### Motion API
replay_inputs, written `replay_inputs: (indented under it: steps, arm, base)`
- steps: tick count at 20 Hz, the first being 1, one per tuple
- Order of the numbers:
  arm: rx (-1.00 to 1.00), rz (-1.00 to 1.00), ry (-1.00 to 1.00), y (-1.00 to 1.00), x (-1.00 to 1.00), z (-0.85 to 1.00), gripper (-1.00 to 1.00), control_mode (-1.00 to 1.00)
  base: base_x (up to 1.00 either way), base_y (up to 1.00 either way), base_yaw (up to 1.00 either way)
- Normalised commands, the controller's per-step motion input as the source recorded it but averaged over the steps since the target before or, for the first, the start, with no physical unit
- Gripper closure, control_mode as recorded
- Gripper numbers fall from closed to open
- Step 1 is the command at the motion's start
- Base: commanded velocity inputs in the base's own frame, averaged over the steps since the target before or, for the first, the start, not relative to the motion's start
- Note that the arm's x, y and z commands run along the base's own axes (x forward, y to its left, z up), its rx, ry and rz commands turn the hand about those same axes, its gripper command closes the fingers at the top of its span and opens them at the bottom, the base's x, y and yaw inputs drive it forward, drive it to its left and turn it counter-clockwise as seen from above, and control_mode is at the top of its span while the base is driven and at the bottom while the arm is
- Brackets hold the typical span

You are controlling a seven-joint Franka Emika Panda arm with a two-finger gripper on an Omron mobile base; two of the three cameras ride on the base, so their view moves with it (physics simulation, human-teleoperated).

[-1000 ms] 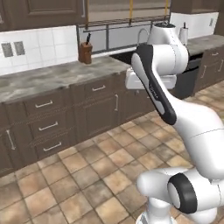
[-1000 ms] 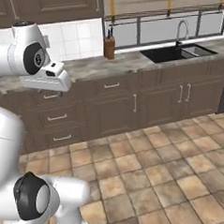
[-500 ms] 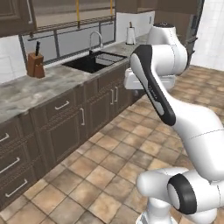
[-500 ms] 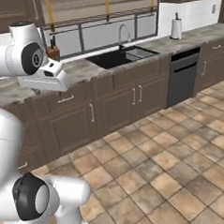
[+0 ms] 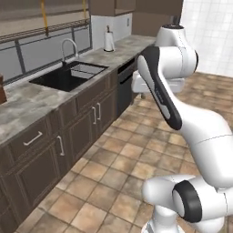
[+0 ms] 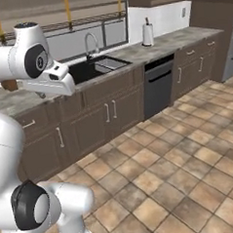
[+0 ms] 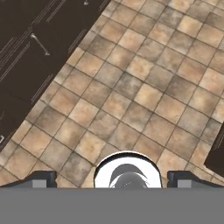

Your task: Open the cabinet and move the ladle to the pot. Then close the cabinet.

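The arm is folded up high over the tiled floor (image 6: 190, 172), its hand pointing straight down at the tiles. In the hand view the two dark fingertips (image 7: 41, 178) sit far out at either side of the frame, so the jaws are spread wide apart with nothing between them.

Along the wall runs a grey stone worktop (image 5: 27, 107) over dark base cabinets (image 6: 106, 121) with short silver handles. Set into it is a black sink (image 5: 68, 76) with a curved silver faucet (image 5: 68, 45) behind it. Next along is a dark dishwasher front (image 6: 158, 89), and past that a white paper-towel roll (image 6: 147, 34) stands upright near the far corner of the worktop. A window with yellow ties (image 6: 68, 11) hangs above the sink.

Up at the top edge, past the window, the underside of the cabinet (image 5: 113, 6) pokes into the left base view — dark brown, though too little of it is in frame to tell if its doors are shut or ajar. The ladle can't be made out from here; possibly it is inside that cabinet.

Between the hand and the worktop lies open floor. A brown object (image 5: 2, 93) sits on the worktop at the far left edge.
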Motion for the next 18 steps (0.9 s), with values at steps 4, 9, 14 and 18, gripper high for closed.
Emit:
replay_inputs:
  steps: [4,9,14,18]
  arm:
    - [0.0,0.0,0.0,0.0,0.0,0.0,-1.0,1.0]
    - [0.0,0.0,0.0,0.0,0.0,0.0,-1.0,1.0]
    - [0.0,0.0,0.0,0.0,0.0,0.0,-1.0,1.0]
    - [0.0,0.0,0.0,0.0,0.0,0.0,-1.0,1.0]
  base:
    - [1.0,-0.38,-0.19]
    - [1.0,-0.35,-0.2]
    - [1.0,-0.02,-0.24]
    - [1.0,0.39,-0.26]
